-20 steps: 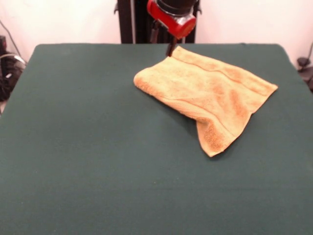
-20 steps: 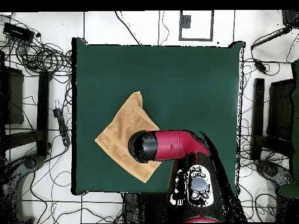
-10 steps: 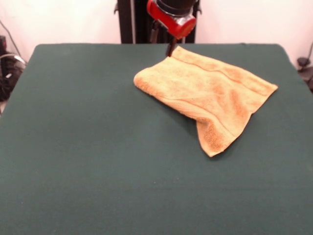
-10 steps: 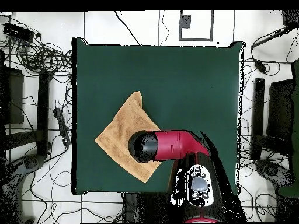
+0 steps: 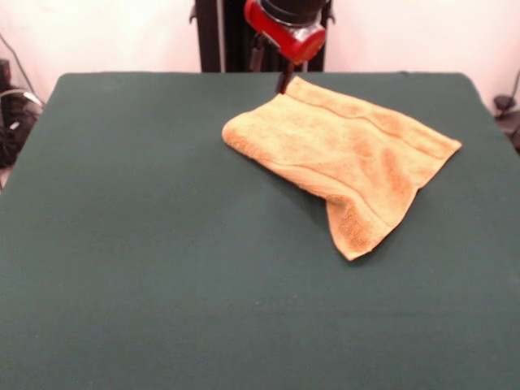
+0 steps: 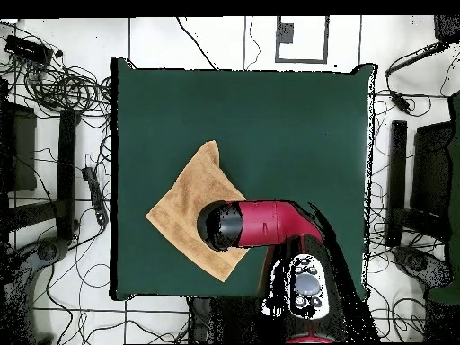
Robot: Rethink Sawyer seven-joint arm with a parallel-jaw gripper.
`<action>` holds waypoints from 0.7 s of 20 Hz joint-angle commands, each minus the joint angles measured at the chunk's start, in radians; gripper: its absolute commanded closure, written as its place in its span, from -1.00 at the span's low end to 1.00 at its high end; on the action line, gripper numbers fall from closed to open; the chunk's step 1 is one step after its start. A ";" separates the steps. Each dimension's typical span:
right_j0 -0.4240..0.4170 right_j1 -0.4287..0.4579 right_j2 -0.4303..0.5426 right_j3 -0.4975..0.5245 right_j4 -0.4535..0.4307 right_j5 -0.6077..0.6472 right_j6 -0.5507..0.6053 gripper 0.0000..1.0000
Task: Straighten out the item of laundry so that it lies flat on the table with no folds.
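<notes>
— Where's the hand towel (image 5: 341, 154)?

— On the green felt table (image 5: 162, 268), toward its far right part in the front view — still folded over, one corner doubled under at the near end, stripe bands showing.

— And the gripper (image 5: 284, 81)?

— At the towel's far corner (only a dark tip shows under the red arm (image 6: 265, 223)); its jaws are parted.

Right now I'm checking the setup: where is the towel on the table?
In the front view the orange-tan towel lies folded on the green table's far right part, its far corner just under the gripper. Overhead, it sits near the table's left edge.
</notes>
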 commanded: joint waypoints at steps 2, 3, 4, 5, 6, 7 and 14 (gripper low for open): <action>0.034 0.064 0.043 0.029 0.071 -0.093 0.140 -1.00; 0.034 0.061 0.046 0.034 0.075 -0.092 0.138 -1.00; 0.034 0.058 0.049 0.039 0.078 -0.092 0.137 -1.00; 0.037 0.054 0.048 0.043 0.081 -0.086 0.138 -1.00; 0.042 0.050 0.045 0.044 0.081 -0.081 0.140 -1.00; 0.045 0.048 0.041 0.040 0.080 -0.073 0.139 -1.00; 0.038 0.053 0.046 0.039 0.094 -0.079 0.115 -1.00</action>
